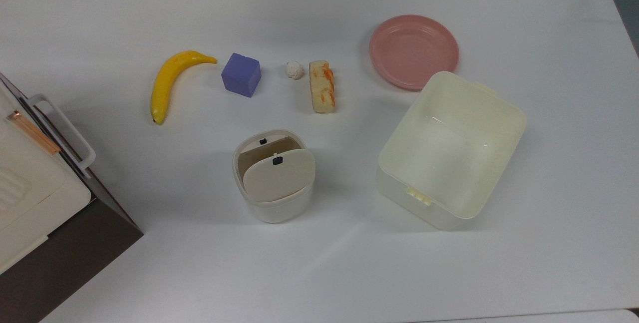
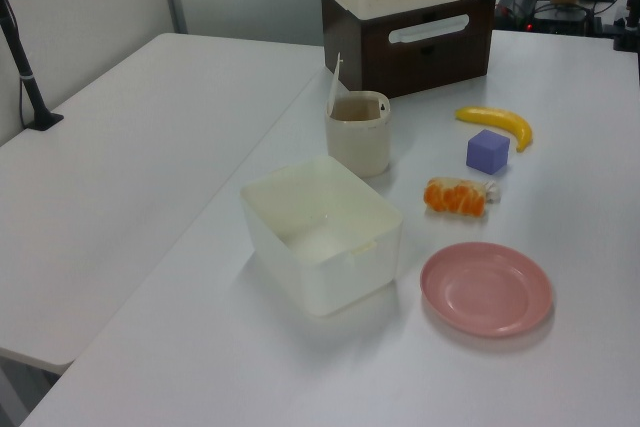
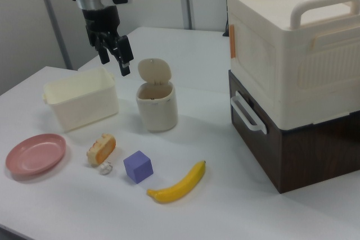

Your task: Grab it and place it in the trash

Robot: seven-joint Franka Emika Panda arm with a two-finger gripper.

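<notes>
In the top view, the wad (image 1: 294, 70) lies on the white table (image 1: 319, 273), in the gap between the purple cube (image 1: 241, 74) and the bread roll (image 1: 322, 86), just beside the roll and apart from the cube. The bin (image 1: 273, 175) stands nearer the lower edge, its beige flap (image 1: 278, 174) swung up so the mouth is part open, which should let the wad drop in from above. A banana (image 1: 172, 81), a pink plate (image 1: 414, 51) and a large open box (image 1: 451, 148) complete the row of decoys. In the left view, the wad is too small to make out for certain behind the roll (image 2: 455, 197); the bin (image 2: 358, 133) stands between the box (image 2: 321, 235) and a stacked brown and cream cabinet (image 2: 408, 7), with the cube (image 2: 488, 151) and banana (image 2: 496, 124) further off. In the right view, the gripper (image 3: 115, 55) hangs well above the table, over the space between the box (image 3: 81, 103) and the bin (image 3: 157, 105), its two fingers spread and holding nothing. The wad (image 3: 105, 167) lies low at the front, touching or almost touching the roll (image 3: 101, 148) and near the cube (image 3: 138, 166). The pick looks not yet begun; the narrow gap suggests the fingers should come straight down and close across the wad without nudging the roll.
</notes>
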